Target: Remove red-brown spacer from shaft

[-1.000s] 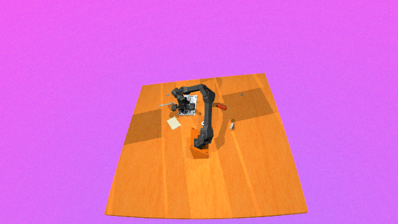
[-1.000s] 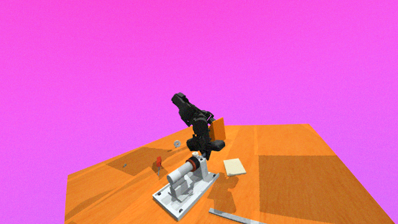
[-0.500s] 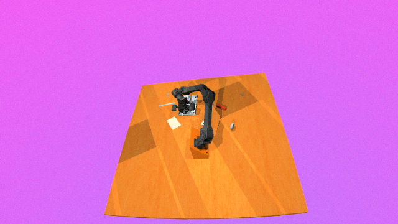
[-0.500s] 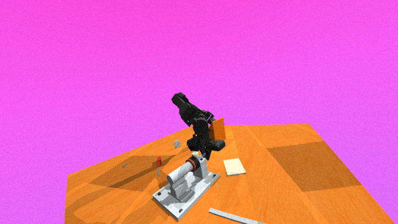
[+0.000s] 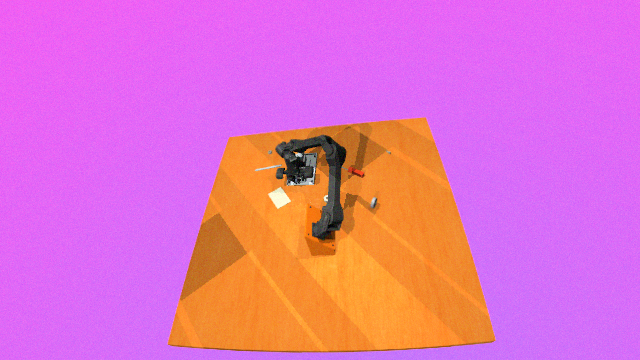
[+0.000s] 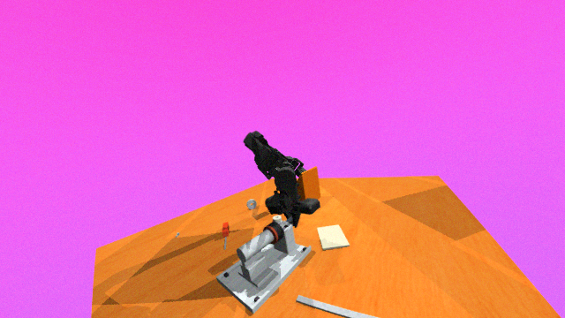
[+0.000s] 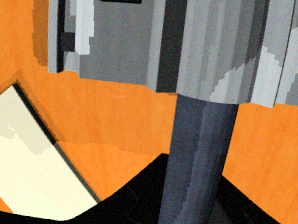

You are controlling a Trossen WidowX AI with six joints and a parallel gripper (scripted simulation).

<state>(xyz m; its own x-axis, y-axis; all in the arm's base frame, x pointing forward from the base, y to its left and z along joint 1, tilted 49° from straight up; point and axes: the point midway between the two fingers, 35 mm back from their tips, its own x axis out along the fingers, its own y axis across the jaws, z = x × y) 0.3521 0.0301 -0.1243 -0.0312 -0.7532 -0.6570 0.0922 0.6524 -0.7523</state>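
Observation:
The grey fixture plate (image 5: pixel 311 161) (image 6: pixel 291 263) carries a light grey cylinder (image 6: pixel 257 246) and an upright grey block (image 6: pixel 288 238). The red-brown spacer (image 6: pixel 273 230) shows as a thin ring between the cylinder and a black ring, above the plate. The dark blue-grey shaft (image 7: pixel 200 160) sticks out of a grey block in the wrist view. My gripper (image 5: pixel 296 175) (image 6: pixel 295 220) (image 7: pixel 180 165) is shut on the shaft just outside that block. The black fingers lie on either side of it. Other spacers cannot be told apart clearly, and the shaft inside the fixture is hidden.
A cream pad (image 5: pixel 279 198) (image 6: pixel 333 237) (image 7: pixel 40 165) lies beside the fixture. A grey bar (image 5: pixel 268 168) (image 6: pixel 335 307) lies on its outer side. A red-handled tool (image 5: pixel 356 172) (image 6: pixel 225 230) and a grey ring (image 5: pixel 373 202) (image 6: pixel 251 204) are across the table.

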